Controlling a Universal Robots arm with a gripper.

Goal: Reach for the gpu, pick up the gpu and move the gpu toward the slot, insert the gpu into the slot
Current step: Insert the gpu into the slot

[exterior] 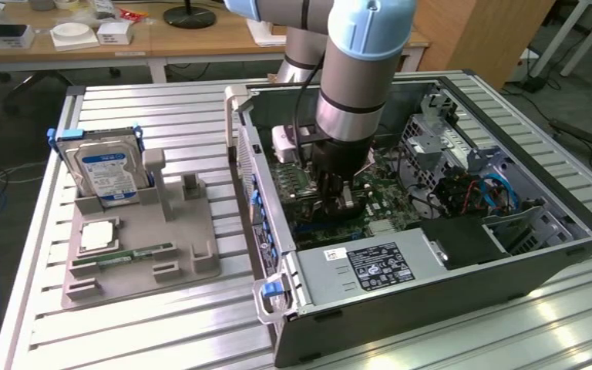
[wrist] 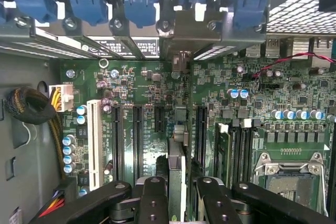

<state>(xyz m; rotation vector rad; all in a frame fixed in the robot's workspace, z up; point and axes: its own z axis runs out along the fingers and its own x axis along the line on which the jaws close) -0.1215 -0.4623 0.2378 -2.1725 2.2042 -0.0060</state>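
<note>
My gripper reaches down into the open computer case, just above the green motherboard. In the wrist view its black fingers close from both sides on the gpu, a thin dark card seen edge-on. The card runs away from the gripper toward the case's rear wall, where its silver bracket meets the blue clips. It stands upright over the slot, which it hides. Similar black slots lie parallel on either side of it.
A white slot and the square silver processor socket flank the card. The power supply fills the case's near end. On the exterior view's left, a grey fixture holds a blue-labelled drive and a green memory stick.
</note>
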